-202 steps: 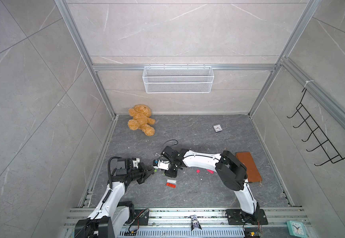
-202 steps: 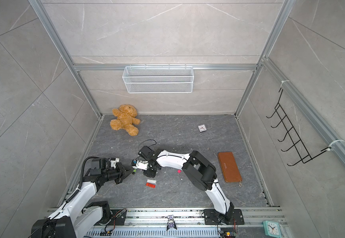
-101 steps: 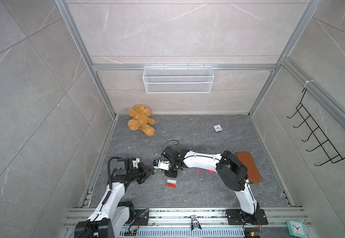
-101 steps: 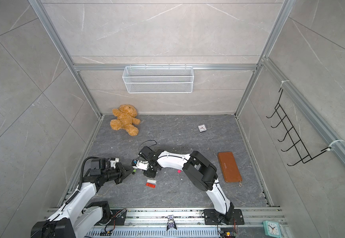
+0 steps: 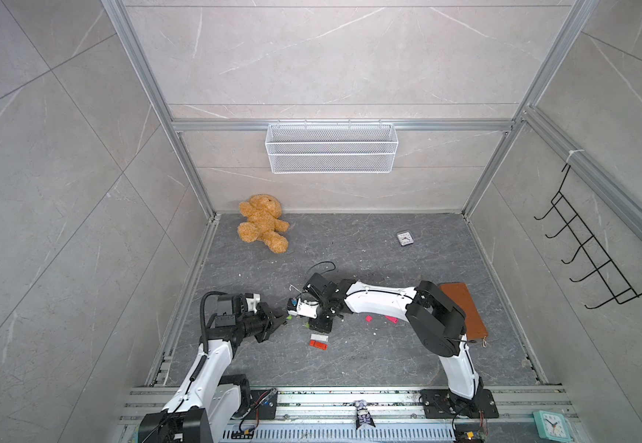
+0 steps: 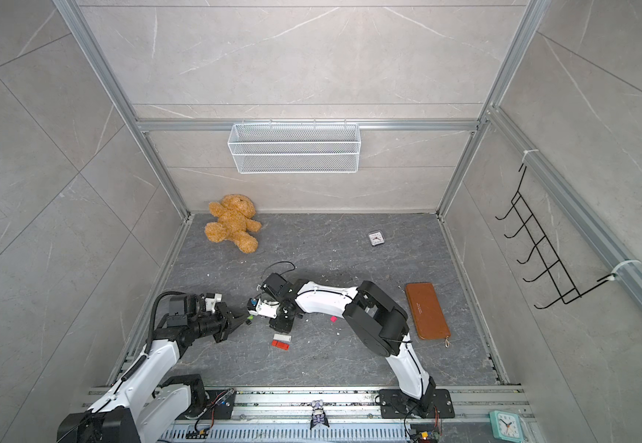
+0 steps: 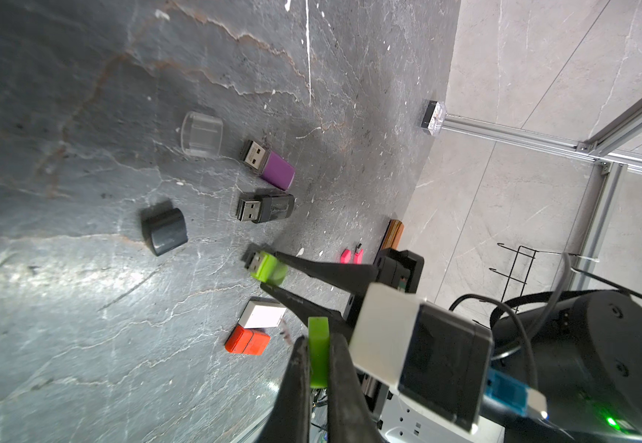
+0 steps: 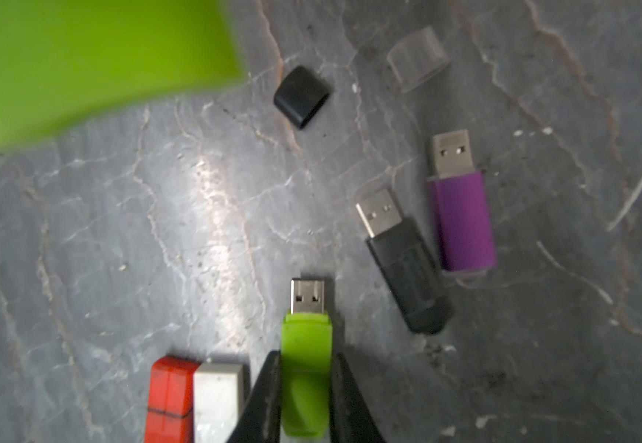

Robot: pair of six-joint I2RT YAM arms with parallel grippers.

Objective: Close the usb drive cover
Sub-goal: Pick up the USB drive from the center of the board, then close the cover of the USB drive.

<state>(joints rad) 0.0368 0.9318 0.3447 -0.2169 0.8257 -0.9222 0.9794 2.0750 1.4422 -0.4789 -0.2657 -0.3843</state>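
Right gripper [image 8: 305, 362] clamped on green usb drive [image 8: 305, 345], plug bare, low centre in both top views. Left gripper [image 7: 317, 347] pinches green cap [image 7: 318, 360], near the drive, not touching. Black drive [image 8: 407, 264], purple drive [image 8: 463, 218], black cap [image 8: 302, 96], clear cap [image 8: 417, 57] close by. Arms posed as a second ago.

No readable text anywhere. Small clock [image 5: 404, 238] near the floor's back edge and teal clock [image 5: 550, 424] at the front rail's right end: dial marks too small to read. Wallet [image 6: 426, 310] by the right edge carries a faint stamp, illegible.
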